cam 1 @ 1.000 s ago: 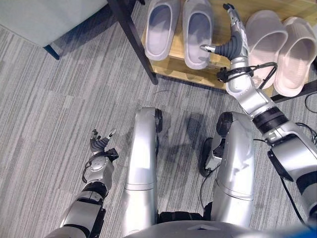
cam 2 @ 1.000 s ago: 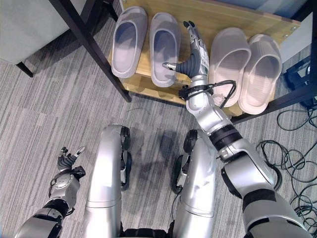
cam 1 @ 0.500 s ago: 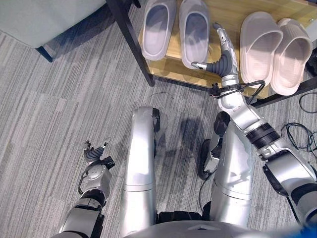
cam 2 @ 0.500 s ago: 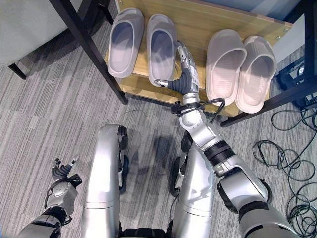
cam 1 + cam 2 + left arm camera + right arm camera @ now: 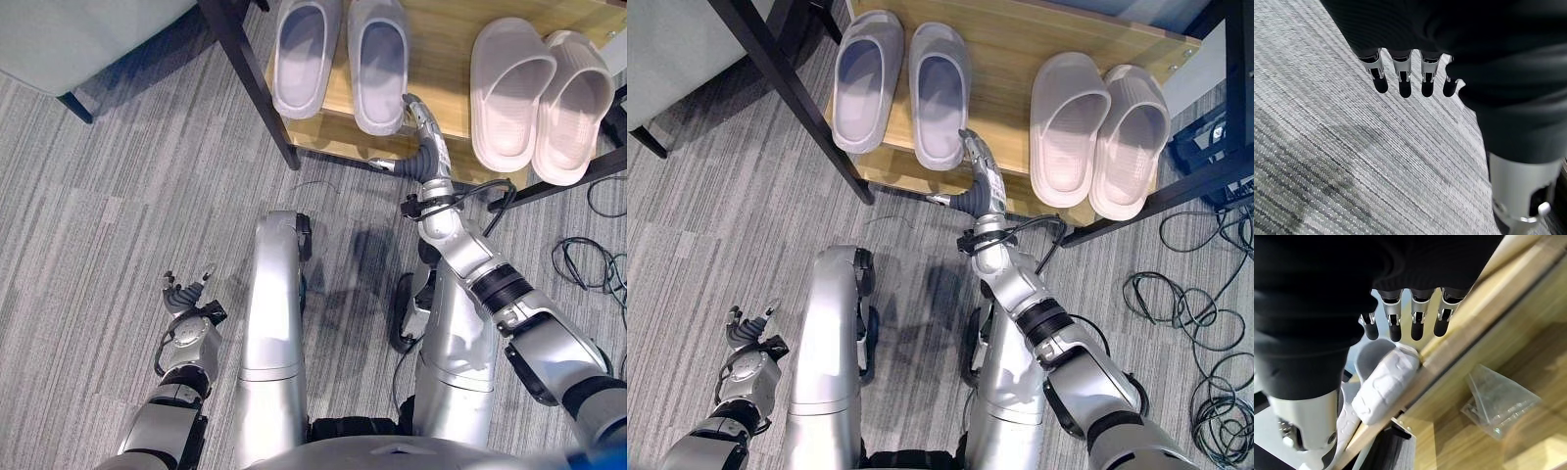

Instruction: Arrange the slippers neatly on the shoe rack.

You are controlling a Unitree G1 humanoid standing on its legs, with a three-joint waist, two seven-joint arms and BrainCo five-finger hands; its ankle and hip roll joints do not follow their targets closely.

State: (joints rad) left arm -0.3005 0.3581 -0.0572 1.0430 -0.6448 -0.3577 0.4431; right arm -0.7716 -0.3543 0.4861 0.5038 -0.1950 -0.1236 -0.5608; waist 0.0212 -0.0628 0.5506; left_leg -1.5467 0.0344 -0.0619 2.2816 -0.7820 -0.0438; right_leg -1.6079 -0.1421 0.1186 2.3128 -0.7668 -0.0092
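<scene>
The right hand (image 5: 421, 137), fingers straight and empty, has drawn back to the shoe rack's (image 5: 441, 59) front edge; only the pink slipper pair sits together.

Bare shelf strip (image 5: 1004, 98) between slipper pairs; black rack post (image 5: 789, 88) at left.

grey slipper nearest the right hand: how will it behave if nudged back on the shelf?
The grey slipper looks like thick moulded foam, so probably light and stiff. Flat sole on the wooden shelf: likely slides, won't roll. Right hand is open beside it.
</scene>
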